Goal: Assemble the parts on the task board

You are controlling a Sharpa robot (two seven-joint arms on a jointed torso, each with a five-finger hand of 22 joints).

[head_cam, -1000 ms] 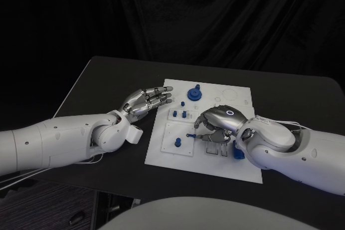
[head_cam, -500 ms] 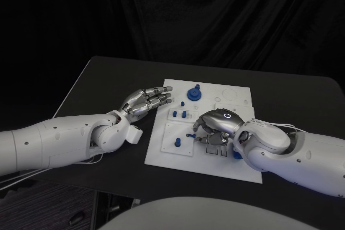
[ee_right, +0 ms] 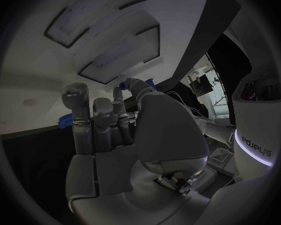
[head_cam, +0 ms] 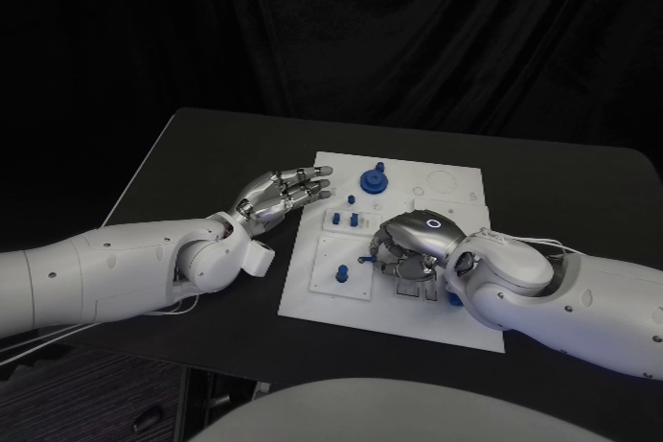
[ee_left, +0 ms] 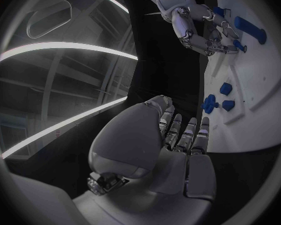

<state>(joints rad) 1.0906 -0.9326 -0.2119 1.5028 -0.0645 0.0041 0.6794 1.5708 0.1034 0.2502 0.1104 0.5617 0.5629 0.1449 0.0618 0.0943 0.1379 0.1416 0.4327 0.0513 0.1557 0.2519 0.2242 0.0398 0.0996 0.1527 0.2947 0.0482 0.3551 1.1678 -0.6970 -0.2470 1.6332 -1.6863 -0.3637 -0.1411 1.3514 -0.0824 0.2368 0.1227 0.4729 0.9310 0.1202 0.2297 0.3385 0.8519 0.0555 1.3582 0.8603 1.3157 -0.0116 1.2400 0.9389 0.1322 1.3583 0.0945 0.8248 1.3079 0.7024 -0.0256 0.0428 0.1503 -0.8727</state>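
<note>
The white task board point(head_cam: 456, 188) lies mid-table. My right hand point(head_cam: 412, 247) is curled over its middle, fingertips pinching a small blue peg point(head_cam: 368, 261) that sticks out toward the left, low over the board. The left wrist view shows that right hand point(ee_left: 200, 27) with the peg point(ee_left: 240, 46) at its fingertips, beside a long blue part point(ee_left: 250, 29). My left hand point(head_cam: 284, 191) hovers open at the board's left edge, fingers stretched out and holding nothing. A round blue part point(head_cam: 373, 180) stands near the board's far edge.
Small blue pegs point(head_cam: 346, 216) stand left of the right hand, another blue peg point(head_cam: 341, 272) sits nearer the front. A blue piece point(head_cam: 456, 296) peeks out beside my right forearm. The black table point(head_cam: 194, 164) surrounds the board.
My right hand has rolled and shifted slightly left and lower over the board's middle; the peg at its fingertips stays in place. The left hand has not moved.
</note>
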